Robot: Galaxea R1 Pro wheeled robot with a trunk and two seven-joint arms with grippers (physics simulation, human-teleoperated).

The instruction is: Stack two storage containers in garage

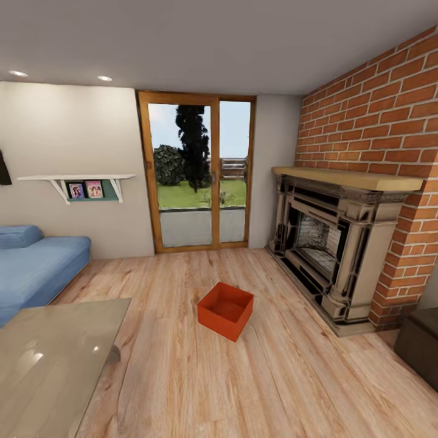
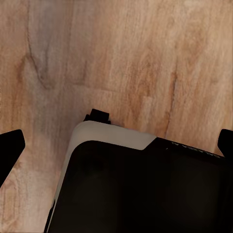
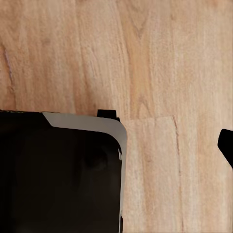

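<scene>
At the far left of my head view sits a blue sofa (image 1: 36, 267) with soft rounded cushions, and below it a glossy glass-topped table (image 1: 55, 359) with a pale reflective sheen. Above the sofa a thin white wall shelf (image 1: 76, 179) carries two small pictures. In the middle, an orange-wood framed glass door (image 1: 196, 173) opens onto grass and a dark tree. On the light wood-plank floor (image 1: 182, 377) in front of it lies one storage container (image 1: 225, 310): an orange-red, lidless rectangular box with thin straight walls, turned at an angle, well apart from everything else. To the right stands the fireplace (image 1: 331, 255), a carved pale surround with a flat wooden mantel, set into a rough red-brick wall (image 1: 389, 121). A dark low bench (image 1: 420, 350) pokes in at the right edge.

My left hand (image 2: 116, 143) hangs over grainy planks and my own black, grey-edged base; its dark fingertips (image 2: 10, 145) sit wide apart, holding nothing. Of my right hand only one dark fingertip (image 3: 226, 144) shows, so I cannot tell its opening.
</scene>
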